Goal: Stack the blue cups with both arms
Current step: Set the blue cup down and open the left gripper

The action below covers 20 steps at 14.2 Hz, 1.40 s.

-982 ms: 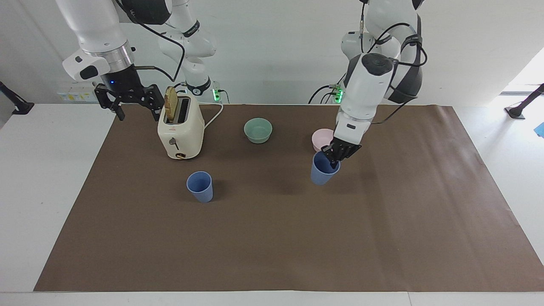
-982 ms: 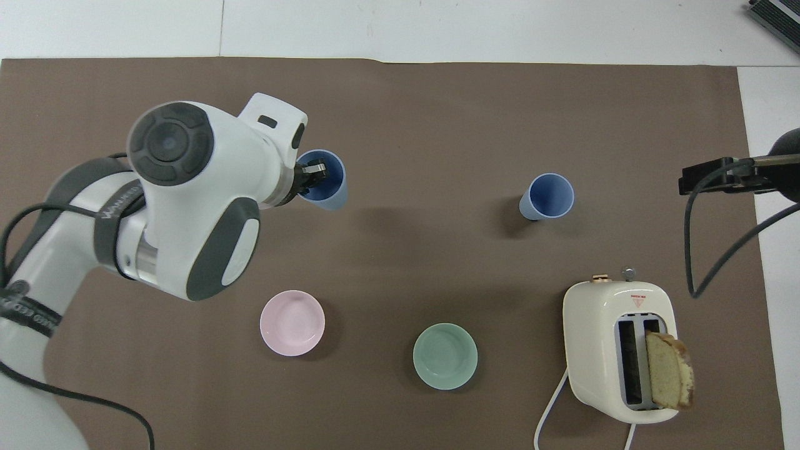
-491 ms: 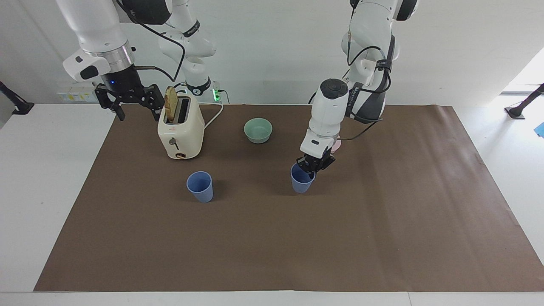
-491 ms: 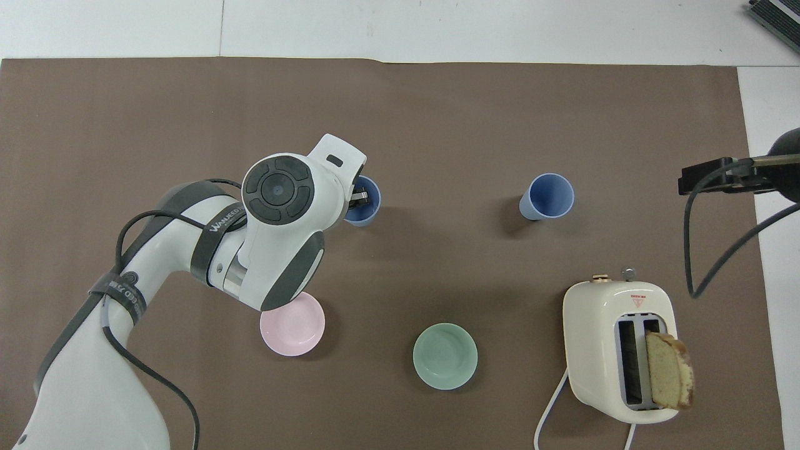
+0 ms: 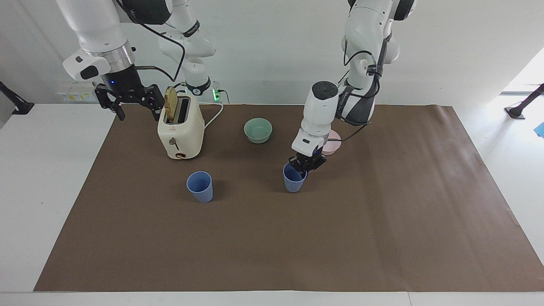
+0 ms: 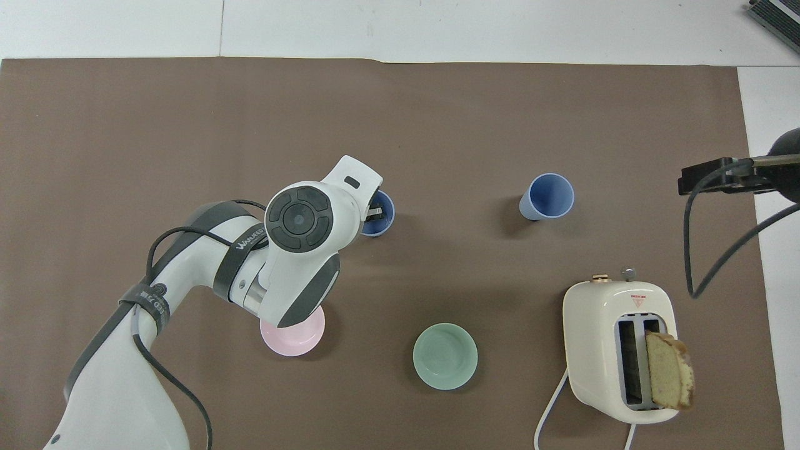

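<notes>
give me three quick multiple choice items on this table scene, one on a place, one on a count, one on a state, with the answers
1. Where is the bread slice?
A. in the toaster
B. in the green bowl
C. on the mat

2. How many blue cups are there?
A. one
B. two
C. four

3. What is the left pincer doing?
A. hanging open
B. gripping a cup's rim
C. holding the pink bowl

Answers:
1 A, it stands in a slot of the toaster.
2 B, the gripped cup and the free cup.
3 B, the left pincer is shut on the gripped cup's rim; the right pincer waits open beside the toaster.
</notes>
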Available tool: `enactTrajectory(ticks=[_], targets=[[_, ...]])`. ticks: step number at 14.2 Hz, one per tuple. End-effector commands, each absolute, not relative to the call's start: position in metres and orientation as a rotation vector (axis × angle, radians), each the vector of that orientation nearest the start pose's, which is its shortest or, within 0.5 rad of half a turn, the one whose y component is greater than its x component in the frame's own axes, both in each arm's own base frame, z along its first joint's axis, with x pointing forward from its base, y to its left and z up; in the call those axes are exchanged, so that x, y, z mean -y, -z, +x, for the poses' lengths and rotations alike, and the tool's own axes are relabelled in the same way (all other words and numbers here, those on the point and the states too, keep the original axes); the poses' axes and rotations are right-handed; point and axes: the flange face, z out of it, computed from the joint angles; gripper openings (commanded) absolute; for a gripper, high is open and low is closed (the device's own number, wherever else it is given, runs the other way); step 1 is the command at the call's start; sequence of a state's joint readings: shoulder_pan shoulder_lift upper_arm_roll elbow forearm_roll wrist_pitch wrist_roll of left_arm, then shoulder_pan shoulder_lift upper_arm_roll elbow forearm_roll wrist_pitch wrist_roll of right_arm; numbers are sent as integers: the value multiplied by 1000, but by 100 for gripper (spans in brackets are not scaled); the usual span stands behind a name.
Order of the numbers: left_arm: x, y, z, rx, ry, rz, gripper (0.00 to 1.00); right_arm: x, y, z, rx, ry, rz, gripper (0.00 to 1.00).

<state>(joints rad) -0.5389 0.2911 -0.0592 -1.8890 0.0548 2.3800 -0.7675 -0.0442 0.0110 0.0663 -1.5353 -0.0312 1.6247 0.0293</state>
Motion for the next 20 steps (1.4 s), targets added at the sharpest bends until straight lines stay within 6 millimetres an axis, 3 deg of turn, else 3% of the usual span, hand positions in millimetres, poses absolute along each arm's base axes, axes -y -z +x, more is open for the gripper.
enactTrajectory(ticks=[1, 6, 7, 8, 9, 10, 11, 12, 14, 16, 20], targets=[[359, -373, 520, 216, 322, -3223, 0, -10, -639, 562, -1, 143, -3179, 100], [360, -366, 523, 217, 349, -3235, 0, -10, -639, 562, -1, 143, -3179, 100], [360, -366, 523, 219, 349, -3235, 18, -10, -639, 562, -1, 143, -3179, 100], [360, -366, 523, 217, 349, -3235, 50, -10, -639, 562, -1, 143, -3179, 100], [360, -366, 523, 217, 349, -3235, 69, -10, -639, 562, -1, 143, -3179, 100], [359, -366, 524, 219, 350, -3234, 77, -10, -639, 562, -1, 143, -3179, 100], [358, -367, 526, 231, 348, -3235, 94, -10, -639, 562, -1, 143, -3179, 100], [357, -371, 528, 233, 347, -3233, 100, -10, -639, 562, -1, 143, -3179, 100], [349, -382, 531, 251, 294, -3204, 100, -10, -639, 562, -1, 143, -3179, 100], [328, -422, 546, 290, 249, -3165, 100, -11, -639, 562, 4, 143, -3179, 100], [279, -474, 557, 309, 279, -3155, 100, -12, -640, 561, -1, 146, -3177, 100]])
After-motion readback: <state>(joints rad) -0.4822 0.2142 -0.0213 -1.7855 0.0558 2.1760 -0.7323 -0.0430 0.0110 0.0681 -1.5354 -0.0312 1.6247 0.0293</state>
